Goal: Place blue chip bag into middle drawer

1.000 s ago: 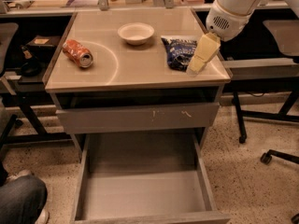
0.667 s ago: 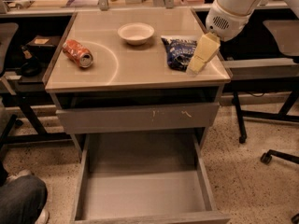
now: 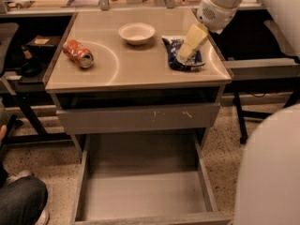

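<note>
- Camera view: the blue chip bag [image 3: 171, 50] lies flat on the right front part of the table [image 3: 136, 71], near the right edge.
- The tool [image 3: 185, 56] comes down at a slant from the upper right on the white arm. Its pale yellow tip is over the middle of the bag and is still above the foil.
- Whether the tool is open or closed cannot be told from here.
- The middle drawer [image 3: 140, 196] is pulled out below the table's front edge, well apart from the bag. Its grey floor faces the camera.
- Above it is the grey drawer front [image 3: 138, 117] with small white scratch marks.
- A white bowl [image 3: 136, 33] stands just left of the bag, and a crushed orange can [image 3: 78, 54] lies on its side near the left edge.
- Against a second ago, the tool has shifted left, from the bag's right edge to over its middle. The bag, bowl and can lie where they were.
- A broad white part of the robot [image 3: 272, 172] now fills the lower right corner.
</note>
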